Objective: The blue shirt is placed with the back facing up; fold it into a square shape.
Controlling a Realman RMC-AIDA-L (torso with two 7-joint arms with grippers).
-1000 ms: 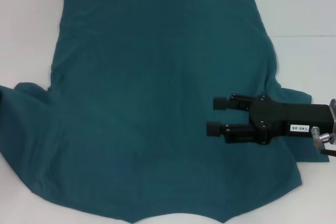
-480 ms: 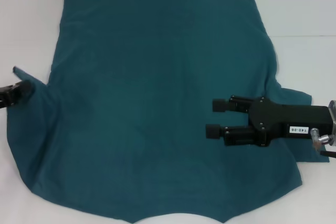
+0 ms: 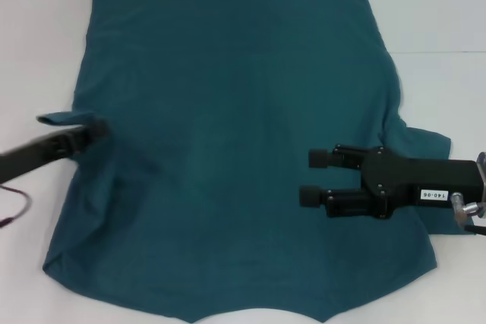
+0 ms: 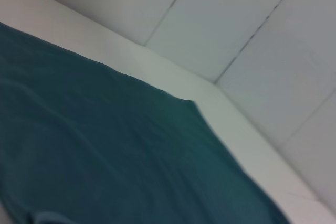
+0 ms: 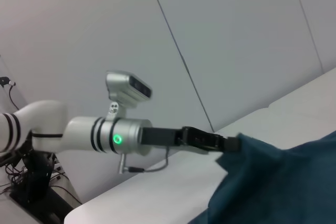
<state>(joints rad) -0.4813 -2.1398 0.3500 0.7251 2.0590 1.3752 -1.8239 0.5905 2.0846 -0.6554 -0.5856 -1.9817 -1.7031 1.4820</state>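
The blue shirt (image 3: pixel 228 134) lies spread on the white table (image 3: pixel 38 36), plain side up. My left gripper (image 3: pixel 95 128) reaches in from the left edge. It is shut on the shirt's left sleeve and holds that fold lifted over the shirt's left side. The right wrist view shows the same left gripper (image 5: pixel 229 143) pinching raised fabric of the shirt (image 5: pixel 273 187). My right gripper (image 3: pixel 313 177) hovers open over the shirt's right part, fingers pointing left, nothing between them. The left wrist view shows only shirt cloth (image 4: pixel 105 156), table and wall panels.
White table surface (image 3: pixel 448 20) surrounds the shirt on the left, right and far sides. A red cable (image 3: pixel 17 210) hangs under the left arm. Grey wall panels (image 5: pixel 236 40) stand behind the table.
My left gripper has come in from the left edge, carrying the sleeve rightward and up over the shirt's side. The right gripper has shifted only slightly.
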